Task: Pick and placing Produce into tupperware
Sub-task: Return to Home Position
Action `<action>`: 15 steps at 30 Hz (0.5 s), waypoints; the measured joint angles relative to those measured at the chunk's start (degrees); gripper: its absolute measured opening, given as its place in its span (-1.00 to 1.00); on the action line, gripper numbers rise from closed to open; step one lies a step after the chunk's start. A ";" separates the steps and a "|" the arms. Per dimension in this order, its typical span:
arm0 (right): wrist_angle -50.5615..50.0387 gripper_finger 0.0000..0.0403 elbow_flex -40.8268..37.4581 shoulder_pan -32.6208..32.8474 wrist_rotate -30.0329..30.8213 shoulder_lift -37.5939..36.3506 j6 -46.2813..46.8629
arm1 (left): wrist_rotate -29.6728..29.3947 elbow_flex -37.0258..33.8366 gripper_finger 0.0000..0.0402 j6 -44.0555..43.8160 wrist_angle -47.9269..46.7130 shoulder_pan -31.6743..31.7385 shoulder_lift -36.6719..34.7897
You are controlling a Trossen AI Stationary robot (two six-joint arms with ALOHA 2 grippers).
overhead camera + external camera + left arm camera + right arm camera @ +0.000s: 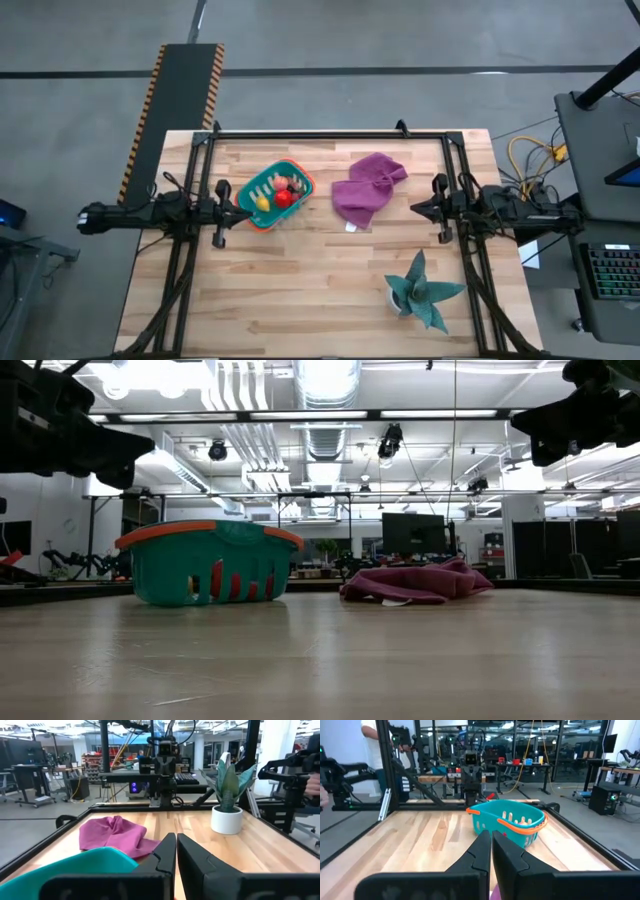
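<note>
The teal tupperware basket with an orange rim [277, 195] stands on the table left of centre, also in the low view [208, 563] but right of centre in the right wrist view [509, 822]. Inside it lies the produce: a yellow piece [263, 202], a red ball [284, 198] and small reddish bits. My left gripper [246, 210] is shut and empty at the table's left edge, just left of the basket. My right gripper [414, 208] is shut and empty at the right edge, right of the purple cloth.
A purple cloth [367, 188] lies crumpled right of the basket. A teal spiky plant in a white pot [420, 292] stands near the front right. Black frame rails [330, 132] run along the table's far and side edges.
</note>
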 joint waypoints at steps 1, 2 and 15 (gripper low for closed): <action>-0.35 -0.96 0.00 0.00 0.00 -0.02 -0.15 | 0.02 0.00 -0.99 -0.35 0.08 0.00 0.00; -0.49 -0.96 0.00 0.00 0.00 -0.01 -0.15 | 0.15 0.00 -0.99 -0.53 0.09 0.00 0.07; 4.72 -0.96 -5.26 0.00 -0.02 -0.06 2.18 | 0.31 -0.05 -0.99 -1.30 -0.04 0.00 0.00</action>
